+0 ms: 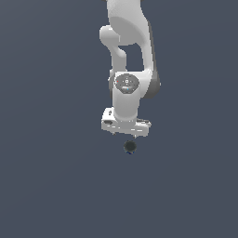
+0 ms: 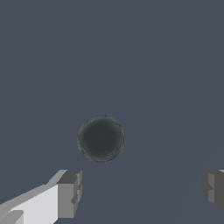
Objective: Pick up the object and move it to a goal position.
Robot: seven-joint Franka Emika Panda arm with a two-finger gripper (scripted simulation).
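The object is a small short round can point(image 1: 129, 147) with a dark top, standing on the flat grey floor just in front of and below the white gripper point(image 1: 126, 133) in the exterior view. In the wrist view the can point(image 2: 100, 139) shows from above as a dark disc. The gripper point(image 2: 141, 192) is open, with one grey fingertip point(image 2: 69, 194) and the other at the picture's edge, wide apart. The can lies beyond the gap between the fingers and touches neither. The gripper holds nothing. No goal marker shows.
The white arm point(image 1: 130, 56) rises above the gripper. The grey floor point(image 1: 56, 176) spreads all around with no other objects in view.
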